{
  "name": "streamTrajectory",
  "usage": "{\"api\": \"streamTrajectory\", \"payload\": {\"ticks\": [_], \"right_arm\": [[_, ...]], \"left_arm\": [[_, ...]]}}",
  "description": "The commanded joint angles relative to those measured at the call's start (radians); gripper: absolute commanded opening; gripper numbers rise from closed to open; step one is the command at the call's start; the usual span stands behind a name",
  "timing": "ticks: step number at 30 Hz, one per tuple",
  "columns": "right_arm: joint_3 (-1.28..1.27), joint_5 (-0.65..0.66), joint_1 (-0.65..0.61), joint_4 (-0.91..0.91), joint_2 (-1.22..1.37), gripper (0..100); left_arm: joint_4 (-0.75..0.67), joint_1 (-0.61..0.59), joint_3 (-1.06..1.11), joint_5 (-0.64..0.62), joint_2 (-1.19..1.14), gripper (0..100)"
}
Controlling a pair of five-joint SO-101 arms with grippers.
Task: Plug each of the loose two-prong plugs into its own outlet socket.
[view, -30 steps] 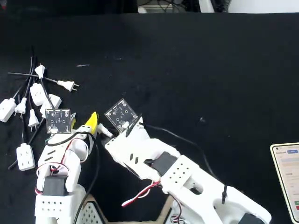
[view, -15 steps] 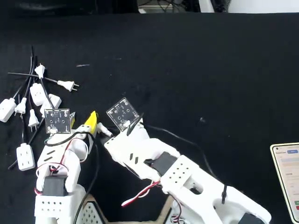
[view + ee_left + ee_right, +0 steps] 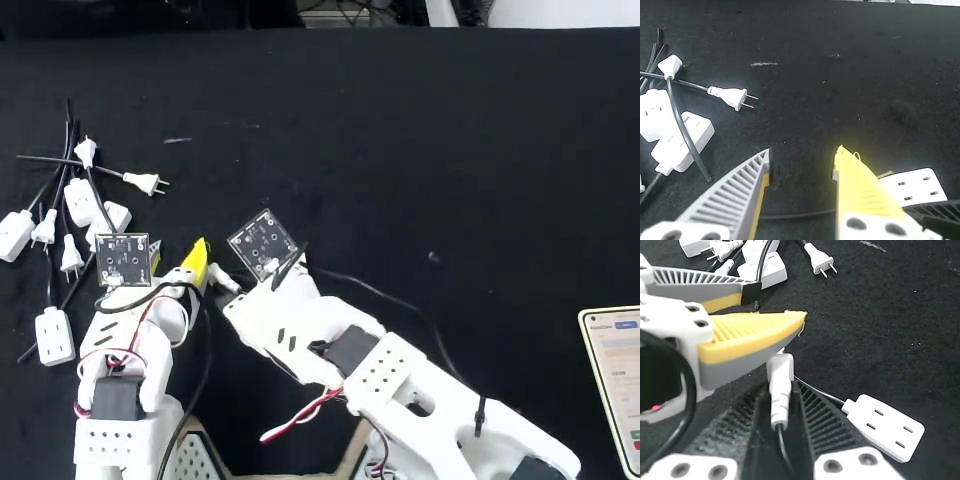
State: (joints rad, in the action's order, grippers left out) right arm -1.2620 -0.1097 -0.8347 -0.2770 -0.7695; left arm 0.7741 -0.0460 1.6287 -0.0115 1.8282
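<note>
As the right pincer (image 3: 781, 390), clamping a plug (image 3: 780, 367), is holding still, the left pincer (image 3: 802, 155) is gaping wide beside it, and the outlet socket (image 3: 883, 426) is waiting unplugged nearby.

My high camera stands off my arms and looks steeply down on the black table (image 3: 450, 150) from well back. It takes in both arms at the near edge and the heap of plugs and sockets (image 3: 70, 210) beside them. My left wrist camera sits close behind my left gripper (image 3: 804, 152), low over the table, facing out between its spread fingers toward that heap. My right wrist camera sits just as close behind my right gripper (image 3: 781, 390), facing along the held plug (image 3: 780, 372) toward my left gripper's yellow finger (image 3: 750, 335). All three views share one loose plug (image 3: 145, 182). Both wrist views share a white socket block (image 3: 915, 185).
</note>
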Motion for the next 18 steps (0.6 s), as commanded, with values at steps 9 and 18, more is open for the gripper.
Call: {"api": "streamTrajectory", "payload": {"ticks": [9,18], "right_arm": [[0.025,-0.048,0.034,0.054,-0.038,1.1],[0.025,-0.049,0.034,0.054,-0.038,1.1]], "left_arm": [[0.012,0.013,0.001,0.011,-0.005,22],[0.006,0.013,0.015,0.011,-0.005,22]]}}
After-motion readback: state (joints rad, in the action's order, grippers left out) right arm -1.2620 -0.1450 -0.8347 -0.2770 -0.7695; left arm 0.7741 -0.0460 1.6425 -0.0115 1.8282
